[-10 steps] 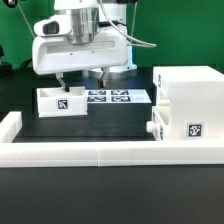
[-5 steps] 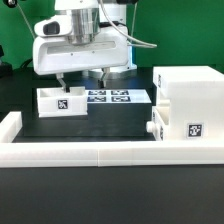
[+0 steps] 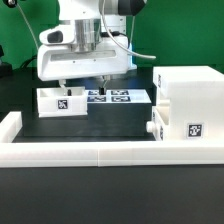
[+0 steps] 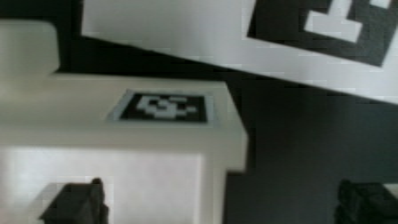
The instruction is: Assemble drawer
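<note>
The drawer's tall white housing (image 3: 192, 100) stands at the exterior view's right. One knobbed tray (image 3: 158, 128) sits partly inside it, knob facing left. The second small tray (image 3: 60, 101), with a square tag, lies on the black table at the left. It also shows in the wrist view (image 4: 151, 130). My gripper (image 3: 85, 84) hangs just above this tray's right end, open and empty. In the wrist view (image 4: 221, 204) one fingertip (image 4: 73, 202) is over the white tray and the other over the dark table.
The marker board (image 3: 118, 97) lies flat behind and right of the left tray, and shows in the wrist view (image 4: 285, 35). A long low white rail (image 3: 100, 152) runs along the front, turning back at the left end (image 3: 10, 125).
The gripper has moved slightly lower over the left tray. The parts have not moved.
</note>
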Available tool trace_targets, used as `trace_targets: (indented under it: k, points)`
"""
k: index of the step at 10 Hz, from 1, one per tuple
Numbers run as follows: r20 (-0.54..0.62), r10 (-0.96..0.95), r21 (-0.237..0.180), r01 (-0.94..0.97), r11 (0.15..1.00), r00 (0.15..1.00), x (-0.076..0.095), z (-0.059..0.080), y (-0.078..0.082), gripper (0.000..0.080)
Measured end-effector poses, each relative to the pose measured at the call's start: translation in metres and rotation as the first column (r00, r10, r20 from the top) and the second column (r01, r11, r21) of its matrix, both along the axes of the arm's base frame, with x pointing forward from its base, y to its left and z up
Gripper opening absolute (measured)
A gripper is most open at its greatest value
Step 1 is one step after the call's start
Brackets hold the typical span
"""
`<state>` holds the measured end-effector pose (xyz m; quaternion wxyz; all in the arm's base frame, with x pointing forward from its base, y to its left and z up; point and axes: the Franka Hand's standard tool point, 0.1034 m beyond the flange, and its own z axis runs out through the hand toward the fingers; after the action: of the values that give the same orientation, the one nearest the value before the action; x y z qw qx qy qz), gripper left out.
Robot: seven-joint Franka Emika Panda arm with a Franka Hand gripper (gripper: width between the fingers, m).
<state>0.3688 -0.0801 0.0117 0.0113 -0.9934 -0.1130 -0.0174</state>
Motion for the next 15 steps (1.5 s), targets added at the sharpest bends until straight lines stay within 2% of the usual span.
trace_targets:
  k: [2,5,6,7,9,10,11,15]
  points:
    - [-0.012,0.014,0.003,-0.014,1.0,1.0,-0.0044,-0.0055,0.0,0.0649]
    - [-0.013,0.015,0.004,-0.015,1.0,1.0,-0.0042,-0.0065,-0.0003,0.0649]
    - [-0.013,0.016,0.004,-0.016,1.0,1.0,-0.0039,-0.0066,0.0001,0.05]
    - [-0.013,0.016,0.004,-0.016,1.0,1.0,-0.0039,-0.0067,0.0001,0.05]
    - [-0.013,0.016,0.004,-0.016,1.0,1.0,-0.0039,-0.0067,0.0001,0.0226]
    - [-0.013,0.016,0.004,-0.016,1.0,1.0,-0.0039,-0.0067,0.0001,0.0226]
    - [-0.013,0.016,0.004,-0.016,1.0,1.0,-0.0038,-0.0066,0.0001,0.0054]
    - [-0.013,0.016,0.004,-0.016,1.0,1.0,-0.0038,-0.0066,0.0001,0.0042]
